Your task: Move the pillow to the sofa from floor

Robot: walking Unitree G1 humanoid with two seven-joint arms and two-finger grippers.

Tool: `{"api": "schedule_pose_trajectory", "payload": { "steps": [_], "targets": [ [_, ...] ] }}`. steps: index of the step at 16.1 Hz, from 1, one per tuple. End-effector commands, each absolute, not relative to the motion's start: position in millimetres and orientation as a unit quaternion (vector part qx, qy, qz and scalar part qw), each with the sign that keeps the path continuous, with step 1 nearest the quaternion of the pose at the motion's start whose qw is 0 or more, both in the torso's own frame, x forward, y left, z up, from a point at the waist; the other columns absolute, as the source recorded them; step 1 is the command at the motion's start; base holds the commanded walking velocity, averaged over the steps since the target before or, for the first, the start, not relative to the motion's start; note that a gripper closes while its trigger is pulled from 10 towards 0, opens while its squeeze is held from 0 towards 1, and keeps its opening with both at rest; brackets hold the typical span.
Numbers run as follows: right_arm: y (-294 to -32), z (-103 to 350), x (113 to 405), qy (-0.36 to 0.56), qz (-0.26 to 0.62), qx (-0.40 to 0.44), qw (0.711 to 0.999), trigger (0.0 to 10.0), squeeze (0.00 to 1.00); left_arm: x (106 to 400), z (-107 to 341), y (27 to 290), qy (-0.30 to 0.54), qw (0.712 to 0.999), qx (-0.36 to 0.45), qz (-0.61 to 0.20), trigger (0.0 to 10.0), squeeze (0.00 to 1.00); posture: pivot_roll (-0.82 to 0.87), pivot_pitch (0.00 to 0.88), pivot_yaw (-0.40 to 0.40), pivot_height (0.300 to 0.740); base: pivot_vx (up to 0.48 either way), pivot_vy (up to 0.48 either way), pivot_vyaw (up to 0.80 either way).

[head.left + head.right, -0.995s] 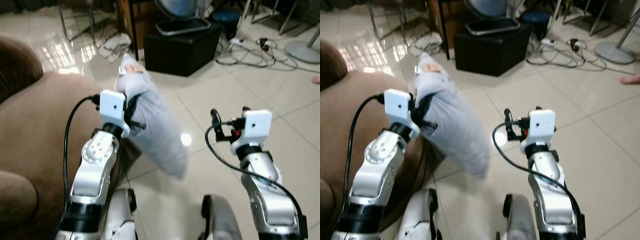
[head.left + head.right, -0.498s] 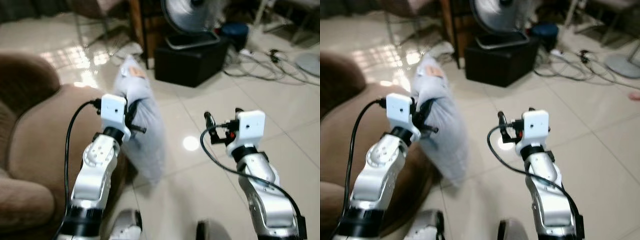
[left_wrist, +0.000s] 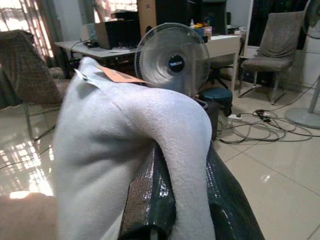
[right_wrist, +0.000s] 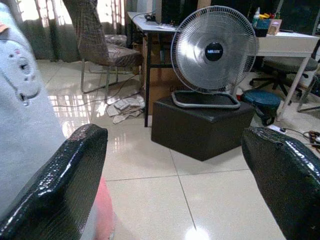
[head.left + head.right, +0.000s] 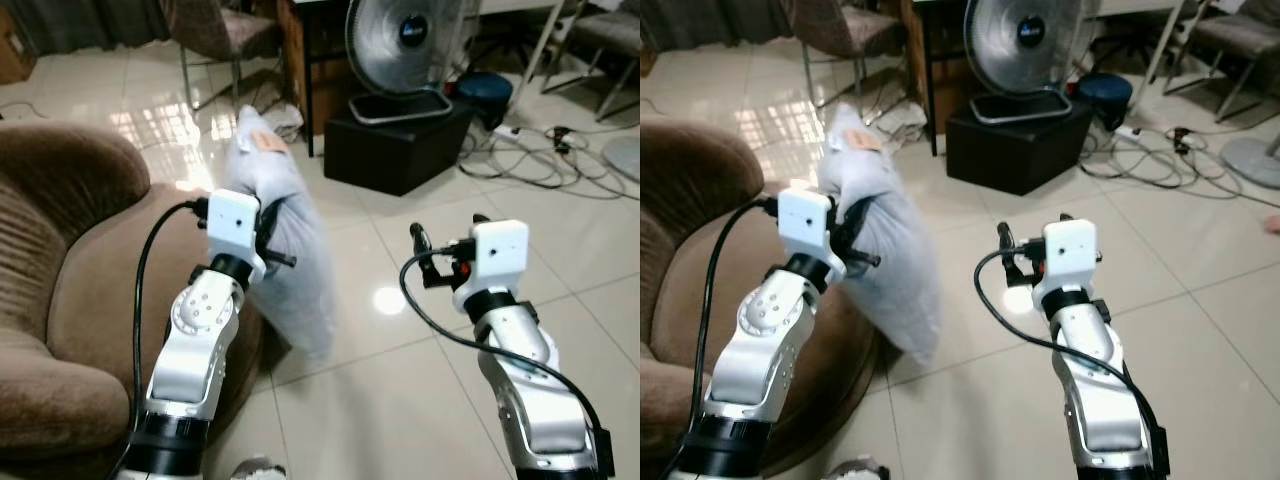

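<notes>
- our left gripper (image 5: 268, 228) still clamps the grey pillow (image 5: 285, 240), mid-frame beside the brown sofa (image 5: 70, 250).
- our right gripper (image 5: 440, 255) stays spread, empty.
- the view has lifted, revealing the fan (image 5: 405, 45) at top.

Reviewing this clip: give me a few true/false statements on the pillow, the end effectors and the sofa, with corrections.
1. The left end effector is shut on the soft light grey pillow. True.
2. The pillow lies flat on the tiled floor. False: it hangs lifted, beside the brown sofa.
3. The right end effector is open and holds nothing. True.
4. The round silver fan stands on the sofa. False: it sits on a black box.
</notes>
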State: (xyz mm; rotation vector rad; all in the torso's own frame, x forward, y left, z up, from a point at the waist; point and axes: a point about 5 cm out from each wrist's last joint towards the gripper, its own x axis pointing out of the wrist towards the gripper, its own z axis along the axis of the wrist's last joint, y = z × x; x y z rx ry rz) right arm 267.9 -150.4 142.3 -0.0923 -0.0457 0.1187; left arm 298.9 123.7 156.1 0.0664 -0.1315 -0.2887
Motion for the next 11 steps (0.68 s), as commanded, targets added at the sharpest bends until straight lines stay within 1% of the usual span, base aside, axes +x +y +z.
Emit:
{"api": "schedule_pose_trajectory", "payload": {
  "steps": [1, 3, 5, 11],
  "targets": [
    [-150.2, 139.3, 267.5, -0.015, 0.057, -0.048, 0.997, 10.0, 0.0, 302.2, 172.0, 122.2, -0.105, 0.984, 0.04, -0.14, 10.0, 0.0, -0.07, 0.0, 0.022, 0.74, 0.274, 0.0, 0.0],
    [-149.3, 138.8, 268.1, -0.015, 0.063, -0.069, 0.995, 10.0, 0.0, 305.3, 173.0, 125.0, -0.105, 0.985, 0.039, -0.133, 10.0, 0.0, -0.07, 0.0, 0.026, 0.74, 0.302, 0.0, 0.0],
    [-148.5, 138.7, 268.5, -0.016, 0.061, -0.071, 0.995, 10.0, 0.0, 306.8, 173.4, 125.6, -0.105, 0.985, 0.043, -0.13, 10.0, 0.0, -0.07, 0.0, 0.029, 0.74, 0.313, 0.0, 0.56],
    [-145.5, 137.5, 268.7, -0.016, 0.075, -0.072, 0.994, 10.0, 0.0, 308.5, 174.6, 124.4, -0.107, 0.984, 0.047, -0.131, 10.0, 0.0, -0.07, 0.0, 0.028, 0.74, 0.316, 0.0, 0.8]
  ]
}}
